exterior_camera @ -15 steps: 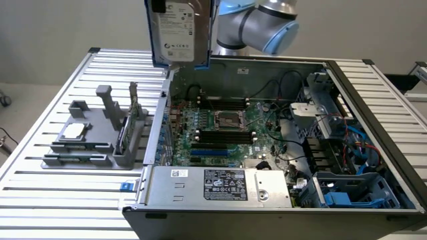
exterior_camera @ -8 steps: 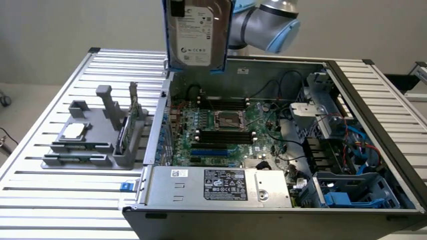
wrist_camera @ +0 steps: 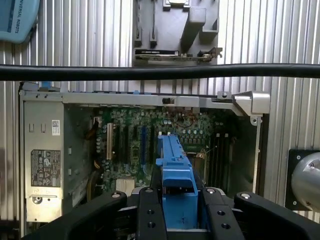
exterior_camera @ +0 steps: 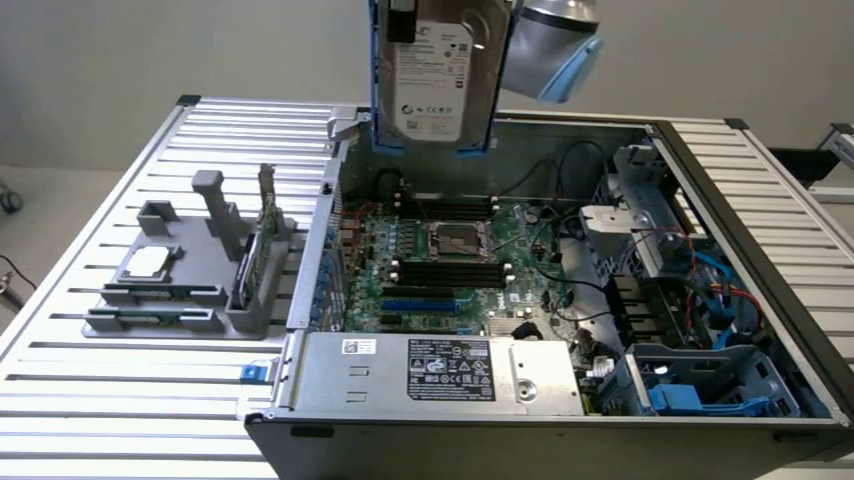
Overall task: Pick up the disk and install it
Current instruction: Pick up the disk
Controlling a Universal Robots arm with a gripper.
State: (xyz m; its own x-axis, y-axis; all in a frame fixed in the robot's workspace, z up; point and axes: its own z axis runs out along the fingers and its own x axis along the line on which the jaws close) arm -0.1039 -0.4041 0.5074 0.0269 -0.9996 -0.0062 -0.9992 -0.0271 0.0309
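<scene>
The disk (exterior_camera: 434,75) hangs upright high over the open computer case (exterior_camera: 561,425), its white label facing the exterior camera and blue rails along both edges. My gripper (exterior_camera: 437,12) holds it from above at the top edge of the exterior view. In the wrist view the gripper (wrist_camera: 177,212) is shut on the disk, with black fingers (wrist_camera: 150,215) pressed against either side of the disk's blue rail (wrist_camera: 175,170). The motherboard (wrist_camera: 145,145) lies far below the disk.
A grey fixture (exterior_camera: 187,275) on the slatted table, at the exterior view's left, carries a square processor chip (exterior_camera: 147,262) and a memory stick (exterior_camera: 264,240). Inside the case are a power supply (exterior_camera: 434,372) and a drive bay with blue parts (exterior_camera: 694,390). A black cable (wrist_camera: 160,71) crosses the wrist view.
</scene>
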